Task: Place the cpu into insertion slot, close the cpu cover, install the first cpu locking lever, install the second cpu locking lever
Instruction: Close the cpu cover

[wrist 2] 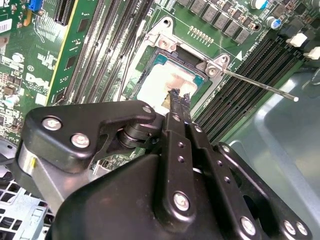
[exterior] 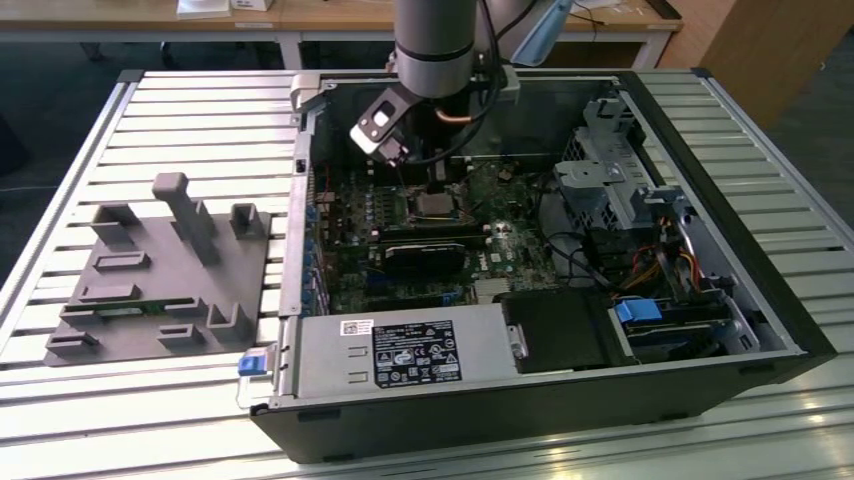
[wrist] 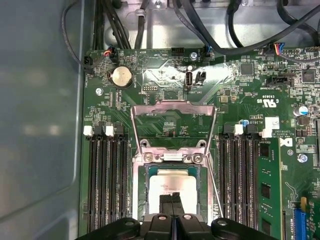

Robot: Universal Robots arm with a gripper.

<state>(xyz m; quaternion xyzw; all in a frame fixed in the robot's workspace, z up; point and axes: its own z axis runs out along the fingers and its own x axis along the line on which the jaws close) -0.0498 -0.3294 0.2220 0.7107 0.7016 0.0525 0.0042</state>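
The cpu (wrist: 172, 184) lies flat in the insertion slot (wrist: 143, 192), its pale metal face showing in both wrist views (wrist 2: 157, 82). My gripper (wrist: 172, 197) is shut with nothing between the fingers, and its tips (wrist 2: 180, 96) are at or just above the chip's face. The cpu cover (wrist: 173, 104) stands swung open beyond the slot, with green board showing through its cut-out. A thin locking lever (wrist 2: 260, 86) sticks out unlatched beside the slot. In the exterior view the gripper (exterior: 430, 185) reaches down into the open computer case over the cpu (exterior: 430, 205).
Memory slots (wrist: 105, 180) flank the socket on both sides. A long black card (exterior: 427, 255) and the grey power supply (exterior: 387, 355) lie nearer the case's front. A drive cage (exterior: 614, 165) and cables fill the exterior view's right. A grey fixture block (exterior: 160, 270) sits outside the case.
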